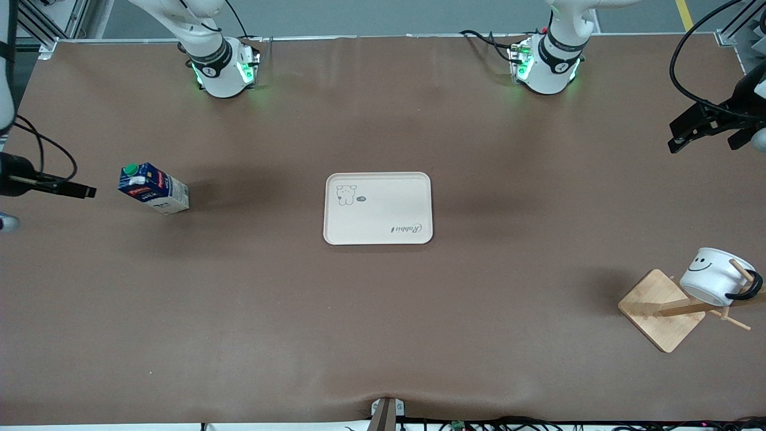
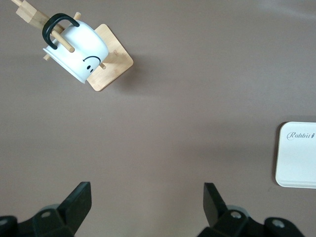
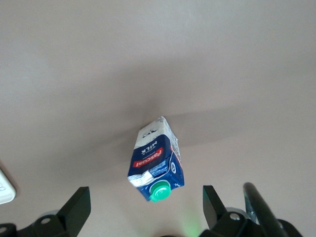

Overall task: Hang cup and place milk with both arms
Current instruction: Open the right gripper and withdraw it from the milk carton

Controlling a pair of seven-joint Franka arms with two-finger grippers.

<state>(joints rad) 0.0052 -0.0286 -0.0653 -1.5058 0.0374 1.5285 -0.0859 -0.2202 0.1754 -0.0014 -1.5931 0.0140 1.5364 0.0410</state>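
The cup (image 1: 715, 275), white with a black smiley face, hangs by its black handle on a peg of the wooden rack (image 1: 661, 308) at the left arm's end of the table. It also shows in the left wrist view (image 2: 76, 54). The milk (image 1: 154, 188), a dark blue carton with a green cap, stands on the table toward the right arm's end. My right gripper (image 3: 146, 202) is open and empty above the table, with the milk (image 3: 158, 160) below it. My left gripper (image 2: 146, 197) is open and empty over bare table, apart from the rack.
A cream tray (image 1: 378, 208) with a small drawing and lettering lies at the table's middle. Both arm bases glow green along the table's edge farthest from the front camera. Cables hang by each arm's end of the table.
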